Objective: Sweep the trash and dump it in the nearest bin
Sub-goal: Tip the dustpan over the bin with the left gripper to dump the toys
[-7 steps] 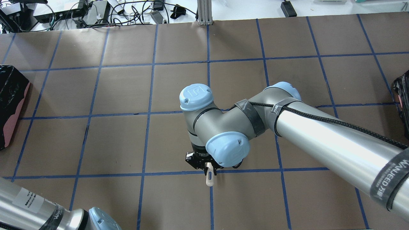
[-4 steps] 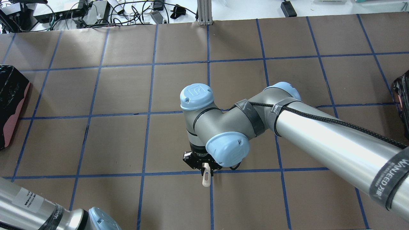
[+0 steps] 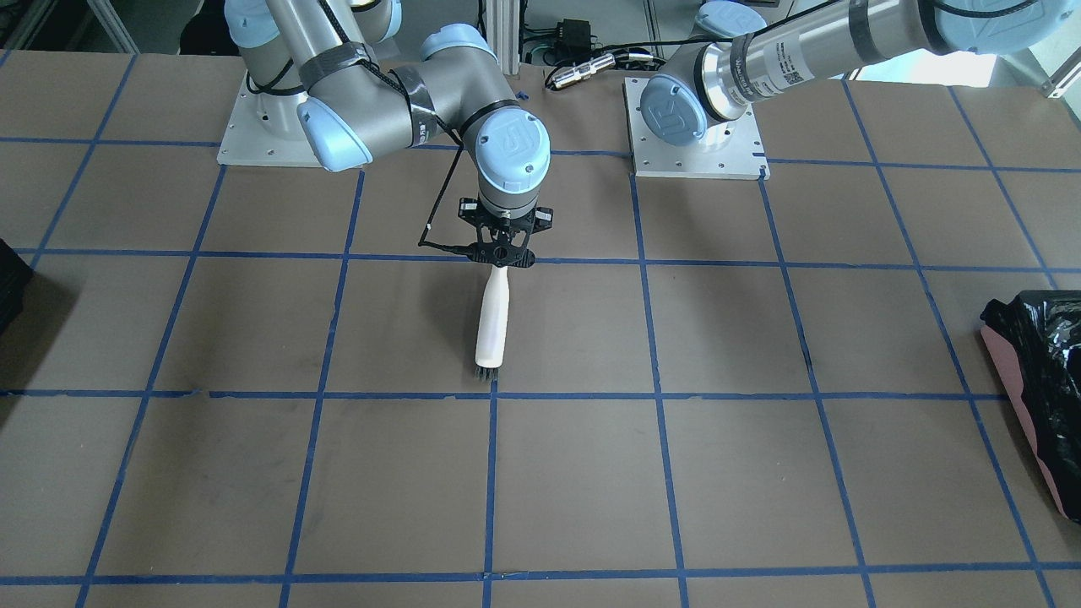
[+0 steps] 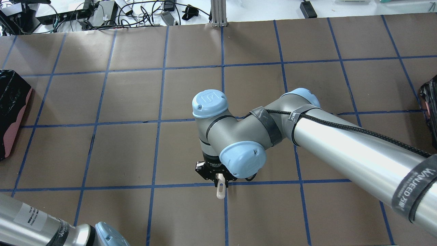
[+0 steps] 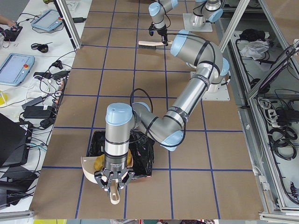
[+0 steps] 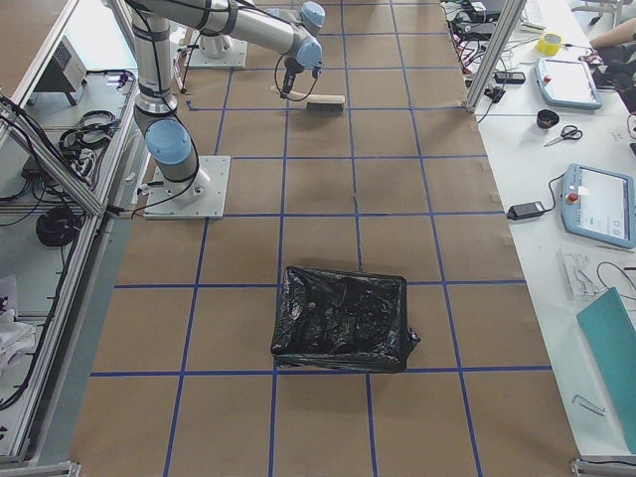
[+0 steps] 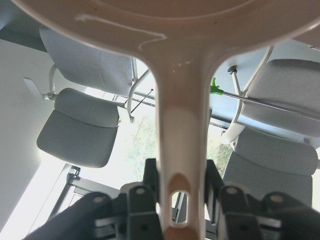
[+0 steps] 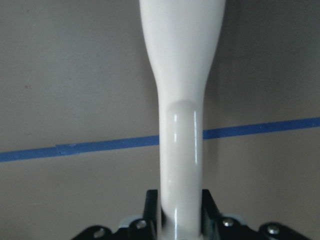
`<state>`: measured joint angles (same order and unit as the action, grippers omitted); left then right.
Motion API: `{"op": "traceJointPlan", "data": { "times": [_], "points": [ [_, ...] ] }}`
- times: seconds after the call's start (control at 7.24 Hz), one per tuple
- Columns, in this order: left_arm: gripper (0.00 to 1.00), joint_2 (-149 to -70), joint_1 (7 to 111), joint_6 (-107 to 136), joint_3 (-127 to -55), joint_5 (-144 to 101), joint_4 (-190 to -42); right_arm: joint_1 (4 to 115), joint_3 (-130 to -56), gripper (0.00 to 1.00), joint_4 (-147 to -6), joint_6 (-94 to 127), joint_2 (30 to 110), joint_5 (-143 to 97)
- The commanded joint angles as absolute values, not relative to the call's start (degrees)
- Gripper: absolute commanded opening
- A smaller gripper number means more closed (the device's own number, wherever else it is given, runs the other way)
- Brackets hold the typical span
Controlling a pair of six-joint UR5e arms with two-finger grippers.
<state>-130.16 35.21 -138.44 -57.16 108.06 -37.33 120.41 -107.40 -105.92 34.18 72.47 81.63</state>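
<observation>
My left gripper is shut on the handle of a cream dustpan. In the exterior left view, the left gripper holds the dustpan tilted beside the bin, which is pink-sided and lined with a black bag. A golden-brown piece of trash lies in the pan; other pieces are hidden. That bin sits at the table's left end. At mid-table my right gripper is shut on the white brush, with its bristles on the paper.
A second container lined in black plastic stands at the table's right end. Brown paper with a blue tape grid covers the table. Cables and boxes lie beyond the far edge. The left arm's elbow sits at the near left corner.
The right gripper and the brush handle have shifted slightly to the left. The left arm's gripper has risen a little.
</observation>
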Motion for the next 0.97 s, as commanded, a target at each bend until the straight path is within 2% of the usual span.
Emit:
{"op": "traceJointPlan", "data": {
  "times": [0.0,0.28,0.41,0.83],
  "points": [
    [0.00,-127.4,37.3,-140.1,-63.0,111.8,-30.1,120.4,-107.3,0.76,-106.3,34.0,72.4,81.9],
    [0.00,-125.6,38.6,-141.6,-65.5,113.6,-27.4,118.6,-104.8,0.80,-109.7,32.6,73.3,83.4],
    [0.00,-125.2,38.8,-143.6,-68.2,113.6,-21.4,116.9,-101.3,0.88,-108.5,29.0,74.9,84.6],
    [0.00,-124.1,39.2,-142.9,-70.0,112.9,-20.0,113.1,-87.1,0.96,-91.5,24.5,81.4,85.2]
  ]
}}
